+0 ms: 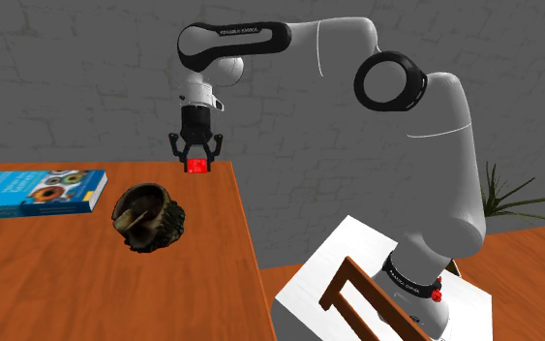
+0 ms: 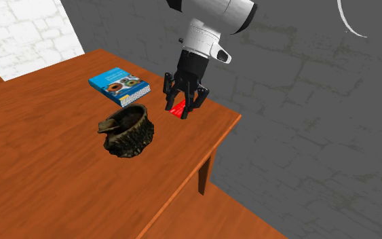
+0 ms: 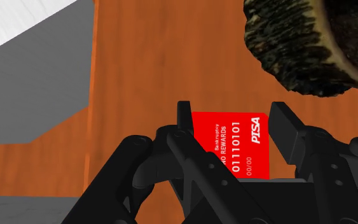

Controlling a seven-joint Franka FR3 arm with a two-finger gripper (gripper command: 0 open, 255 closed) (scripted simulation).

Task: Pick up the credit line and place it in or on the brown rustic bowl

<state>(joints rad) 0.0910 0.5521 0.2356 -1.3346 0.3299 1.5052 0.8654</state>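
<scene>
A black claw (image 1: 196, 158) pinched a red bank card (image 3: 234, 146) by two opposite edges above the far corner of a wooden table (image 1: 67, 281). Its fingers were drawn in narrow against the card, with nothing else between them. We could not tell from any view whether the card hung clear of the tabletop or lay flush upon it. The brown, bark-like bowl (image 2: 134, 139) stood on the same table, near the claw but apart from it, toward the shoulder view's left. A blue book (image 1: 38, 191) lay well to the left of the bowl in that view.

We judged the step in hand to be the lift and carry. The card looked thin and stiff and was gripped only on its edges, so the squeeze needed to hold firm. The rise should run straight up before any sideways travel and go high enough to pass the bowl's ragged rim. We would centre the claw over the hollow and lower it before opening. That way the card would drop inside rather than strike the wall and skid toward the nearby table edge.

We counted one card, one bowl, one book, one table and one white arm (image 1: 435, 145) with its one claw. One wooden chair (image 1: 357, 295) stood by the stand, and one green plant (image 1: 517, 199) stood behind the arm.
</scene>
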